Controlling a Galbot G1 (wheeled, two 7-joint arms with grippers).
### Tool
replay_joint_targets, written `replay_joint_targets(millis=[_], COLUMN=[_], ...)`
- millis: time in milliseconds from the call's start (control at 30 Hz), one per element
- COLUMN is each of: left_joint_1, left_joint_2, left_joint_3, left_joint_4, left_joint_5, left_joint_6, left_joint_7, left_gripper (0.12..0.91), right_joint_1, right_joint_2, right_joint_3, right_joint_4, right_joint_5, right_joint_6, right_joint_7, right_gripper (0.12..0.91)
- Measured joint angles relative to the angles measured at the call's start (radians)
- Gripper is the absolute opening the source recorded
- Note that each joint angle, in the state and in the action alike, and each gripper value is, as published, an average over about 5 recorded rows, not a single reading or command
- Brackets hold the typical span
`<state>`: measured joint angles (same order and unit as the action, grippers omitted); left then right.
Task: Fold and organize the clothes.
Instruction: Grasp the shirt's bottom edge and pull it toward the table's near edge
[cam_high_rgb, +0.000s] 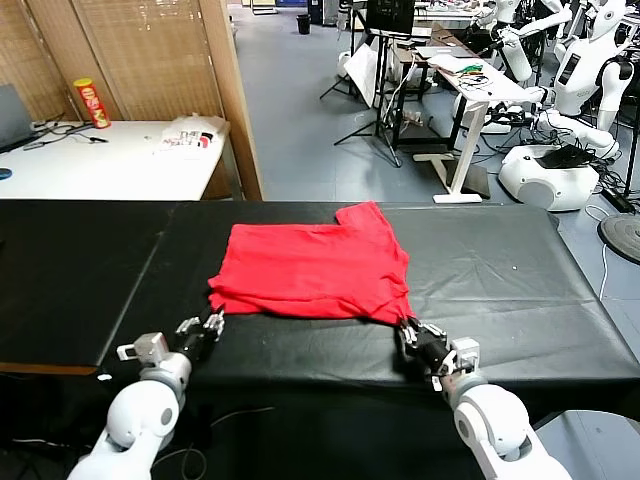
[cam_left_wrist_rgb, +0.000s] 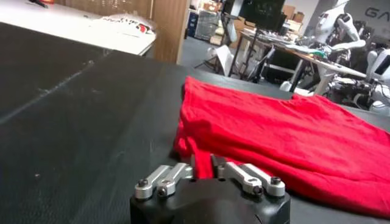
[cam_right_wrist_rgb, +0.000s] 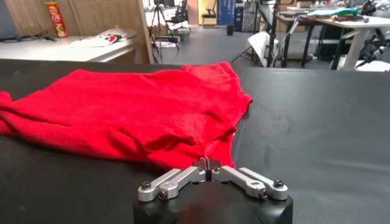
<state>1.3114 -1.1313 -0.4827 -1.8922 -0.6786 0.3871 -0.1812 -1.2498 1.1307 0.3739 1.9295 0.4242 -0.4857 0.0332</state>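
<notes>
Plain red T-shirt (cam_high_rgb: 312, 268), rumpled flat on black table (cam_high_rgb: 500, 280)

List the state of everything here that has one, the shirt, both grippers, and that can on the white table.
red T-shirt: lying partly folded on the black table, plain side up, near right corner pinched.
left gripper: slightly open, closing on the shirt's near left corner.
right gripper: shut on the shirt's near right corner.
red can: standing upright on the white table, with its lid on.

Robotics laboratory: white humanoid robots (cam_high_rgb: 590, 60) parked beside white height-adjustable desks (cam_high_rgb: 470, 80), black tripod stands (cam_high_rgb: 375, 90), probably camera supports.
</notes>
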Motion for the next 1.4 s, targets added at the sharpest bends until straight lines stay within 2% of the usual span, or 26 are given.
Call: replay_joint_targets(millis=[233, 333, 633, 700, 767, 867, 1067, 1200, 1300, 1400], left_joint_1=[0.001, -0.008, -0.031, -0.039, -0.045, -0.051, -0.051, -0.05, -0.041, -0.022], left_joint_2=[0.007, 0.005, -0.008, -0.011, -0.012, -0.012, -0.011, -0.009, -0.003, 0.007], left_joint_3=[-0.008, -0.015, 0.0, 0.005, 0.007, 0.008, 0.013, 0.015, 0.016, 0.016], left_joint_4=[-0.001, -0.002, 0.022, 0.031, 0.04, 0.049, 0.056, 0.059, 0.05, 0.027], left_joint_5=[0.028, 0.02, 0.003, -0.001, -0.008, -0.011, 0.001, 0.012, 0.031, 0.053], left_joint_6=[-0.003, -0.004, -0.003, -0.001, 0.002, 0.004, 0.003, 0.004, 0.006, 0.014], left_joint_7=[-0.006, -0.01, -0.011, -0.012, -0.013, -0.012, -0.006, -0.006, -0.008, -0.019], left_gripper=[0.127, 0.193, 0.68, 0.755, 0.78, 0.722, 0.406, 0.191, 0.128, 0.126], right_joint_1=[-0.001, -0.003, -0.003, -0.002, -0.002, -0.001, 0.0, 0.003, 0.01, 0.016], right_joint_2=[-0.003, 0.0, 0.006, 0.006, 0.006, 0.008, 0.008, 0.002, -0.01, -0.029], right_joint_3=[0.0, 0.0, -0.002, -0.002, -0.002, -0.002, -0.003, -0.003, 0.001, 0.006], right_joint_4=[0.001, 0.001, 0.001, 0.001, 0.001, 0.0, -0.002, 0.005, 0.019, 0.038], right_joint_5=[0.002, 0.001, -0.002, -0.002, -0.002, -0.002, -0.001, 0.021, 0.06, 0.092], right_joint_6=[-0.001, -0.002, -0.005, -0.005, -0.005, -0.005, -0.009, -0.033, -0.063, -0.092], right_joint_7=[0.0, 0.0, 0.0, 0.0, 0.0, 0.0, 0.001, 0.022, 0.041, 0.049], right_gripper=[0.128, 0.128, 0.128, 0.128, 0.128, 0.128, 0.128, 0.128, 0.128, 0.128])
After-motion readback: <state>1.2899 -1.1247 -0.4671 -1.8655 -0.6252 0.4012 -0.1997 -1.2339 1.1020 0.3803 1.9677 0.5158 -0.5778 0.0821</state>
